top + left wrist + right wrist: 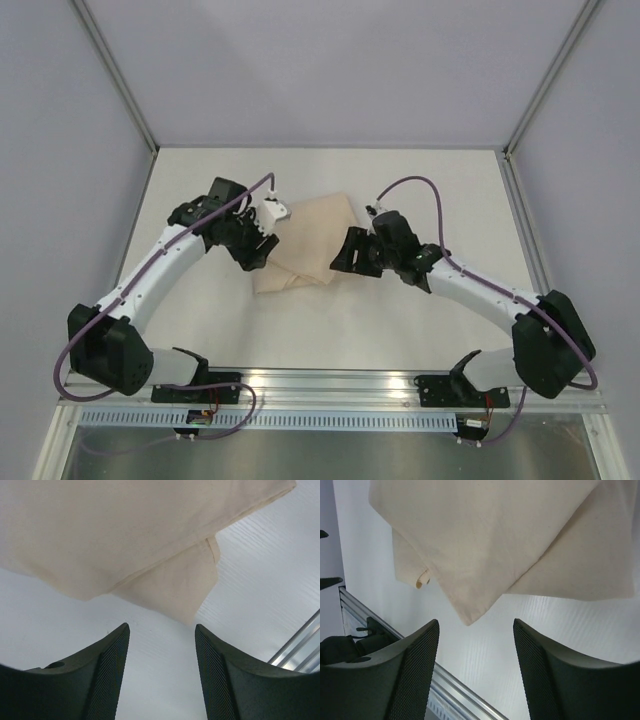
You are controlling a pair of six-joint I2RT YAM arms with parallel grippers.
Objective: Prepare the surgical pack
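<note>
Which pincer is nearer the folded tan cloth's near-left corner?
Left: left pincer sits by the tan cloth's left edge, just beyond that corner; right pincer is across the cloth, at its right edge.

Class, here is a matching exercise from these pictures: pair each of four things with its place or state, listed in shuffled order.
Things:
1. tan cloth
2. left gripper
3. right gripper
4. metal rail

Places or states:
A. runs along the near edge of the table
B. open, at the cloth's left side
C. folded, lying mid-table
D. open, at the cloth's right side

Pairs: 1-C, 2-B, 3-D, 4-A
</note>
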